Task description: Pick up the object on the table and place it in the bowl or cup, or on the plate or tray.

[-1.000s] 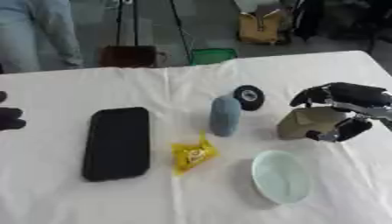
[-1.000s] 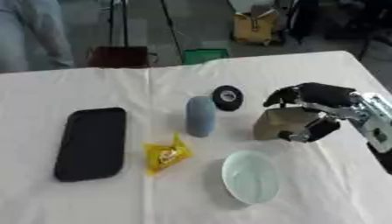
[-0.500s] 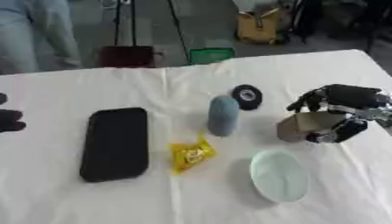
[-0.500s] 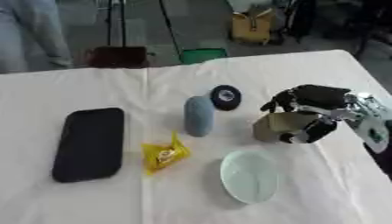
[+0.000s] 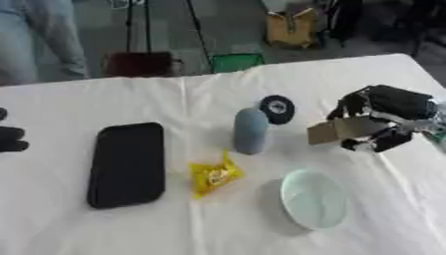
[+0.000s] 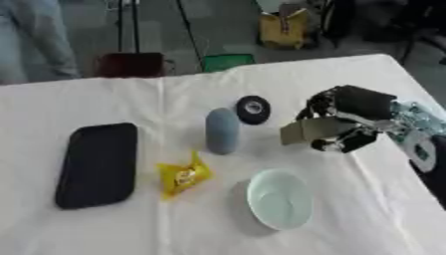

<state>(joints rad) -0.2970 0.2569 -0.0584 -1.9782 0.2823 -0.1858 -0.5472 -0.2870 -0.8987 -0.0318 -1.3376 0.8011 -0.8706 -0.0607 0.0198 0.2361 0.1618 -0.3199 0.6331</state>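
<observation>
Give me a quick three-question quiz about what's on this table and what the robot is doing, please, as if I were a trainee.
1. True or false: the right hand is curled round the tan box.
2. Which thing lies nearest the pale green bowl? A) the black tray B) the yellow packet C) the black round object
3. Fill in: the grey-blue cylinder lies between the black tray and the ____ box.

Key: 1 true. 2 B. 3 tan. The left hand shows only at the left edge, away from everything.
</observation>
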